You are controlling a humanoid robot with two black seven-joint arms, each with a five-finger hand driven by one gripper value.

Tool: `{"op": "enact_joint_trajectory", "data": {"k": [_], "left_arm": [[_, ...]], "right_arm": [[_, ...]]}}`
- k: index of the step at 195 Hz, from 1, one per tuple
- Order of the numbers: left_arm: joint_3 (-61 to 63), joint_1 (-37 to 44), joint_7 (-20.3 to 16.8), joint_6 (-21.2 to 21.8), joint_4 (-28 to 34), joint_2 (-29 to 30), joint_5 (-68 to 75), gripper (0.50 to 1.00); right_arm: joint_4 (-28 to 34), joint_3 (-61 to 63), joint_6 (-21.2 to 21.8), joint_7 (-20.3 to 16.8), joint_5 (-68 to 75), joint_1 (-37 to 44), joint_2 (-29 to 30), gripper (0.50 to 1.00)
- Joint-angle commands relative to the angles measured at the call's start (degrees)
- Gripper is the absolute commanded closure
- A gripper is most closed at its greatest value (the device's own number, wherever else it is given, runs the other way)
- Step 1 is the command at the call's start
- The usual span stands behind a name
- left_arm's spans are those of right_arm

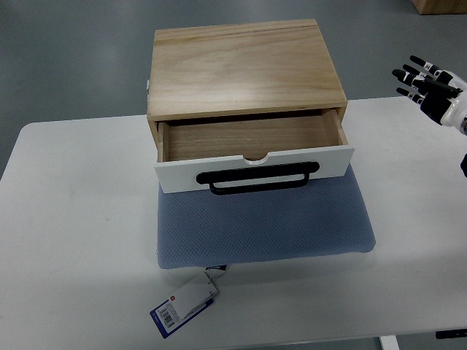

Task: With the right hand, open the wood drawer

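Right hand (427, 86) at right edge, fingers spread, holding nothing, above worktop (73, 219). Drawer (252, 149) well left of hand, pulled out of wood box (244, 65), black handle (259, 177) facing front. Box sits on blue pad (263, 226); tag (182, 302) below pad.

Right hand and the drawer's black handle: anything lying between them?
No. In the top view, only bare white table and a corner of the blue mat separate the open right hand from the black handle.
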Motion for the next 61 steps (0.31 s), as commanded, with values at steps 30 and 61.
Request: {"op": "enact_joint_trajectory", "data": {"k": [30,61], "left_arm": [[0.0,0.0,0.0,-0.1,0.0,0.0,0.0,0.5],[0.0,0.0,0.0,0.0,0.0,0.0,0.0,0.5]], "right_arm": [[-0.2,0.2,0.1,0.3,0.1,-1.6,2.1,0.57],[-0.3,0.2,-0.1,0.4,0.1,-2.1,2.4,0.57]]}}
